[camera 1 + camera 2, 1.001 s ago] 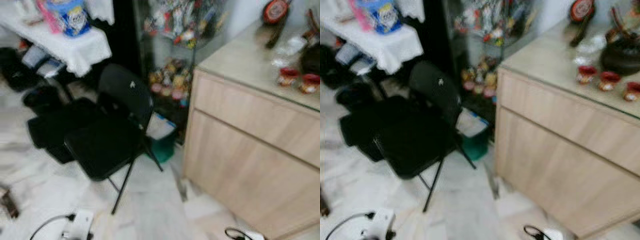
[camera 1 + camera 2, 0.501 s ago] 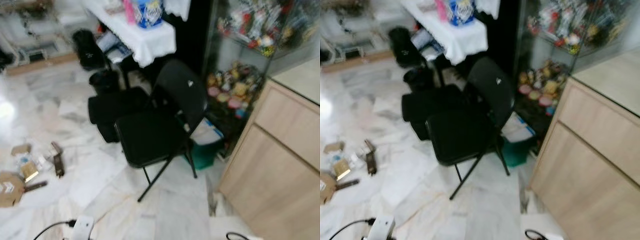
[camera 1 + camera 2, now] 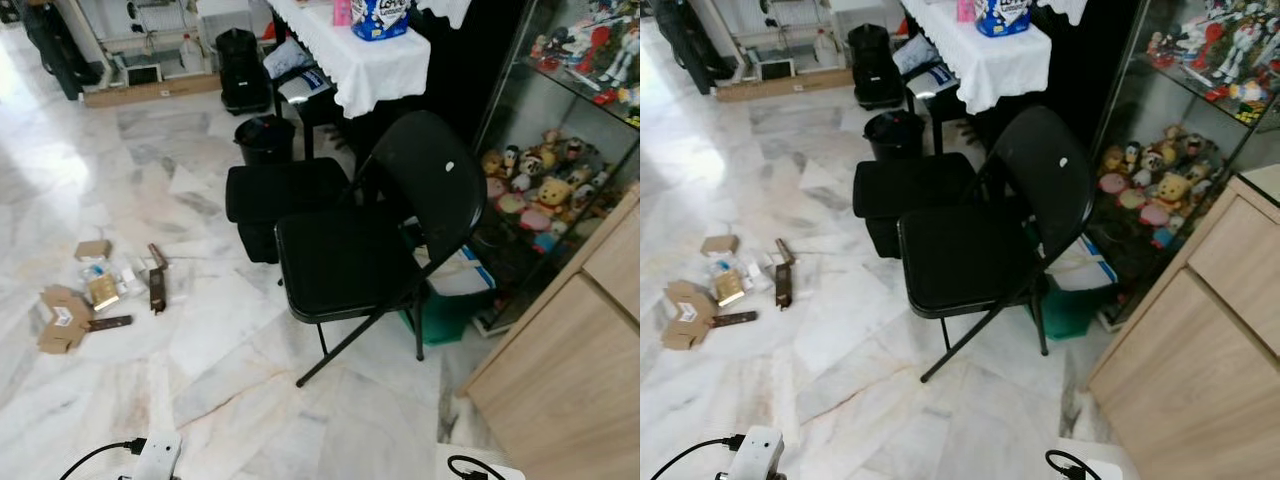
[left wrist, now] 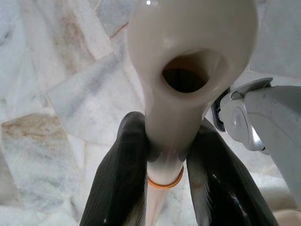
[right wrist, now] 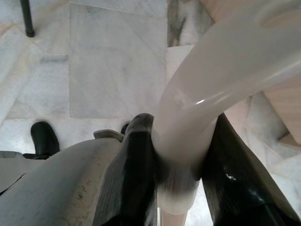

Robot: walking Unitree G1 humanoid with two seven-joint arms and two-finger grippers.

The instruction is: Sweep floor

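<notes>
- My left claw (image 4: 164, 165) is clamped on a cream handle (image 4: 188, 70); the two black fingers (image 4: 120, 183) press its narrow neck from either side, just above an orange ring, and the hollow top end of the handle stands out beyond them.
- My right claw (image 5: 176, 160) is clamped on a second pale handle (image 5: 225, 80), a thick curved tube that rises from between the fingers and bends away toward the wooden cabinet (image 3: 570, 370).
- What either handle ends in I cannot tell; the heads lie out of sight.
- The marble floor (image 3: 200, 340) spreads under both claws, pale with grey and brown veins.
- The litter (image 3: 95, 295) lies on that floor well to my front-left, far from both claws: small cardboard boxes, paper scraps and a dark stick.
- A black folding chair (image 3: 370, 250) stands ahead of me, between the litter and the cabinet, with a black bag (image 3: 280, 195) just behind it.
- Beyond it a bench (image 3: 370, 60) under a white cloth carries a blue packet.
- A glass case of plush toys (image 3: 545, 190) stands to the right.
</notes>
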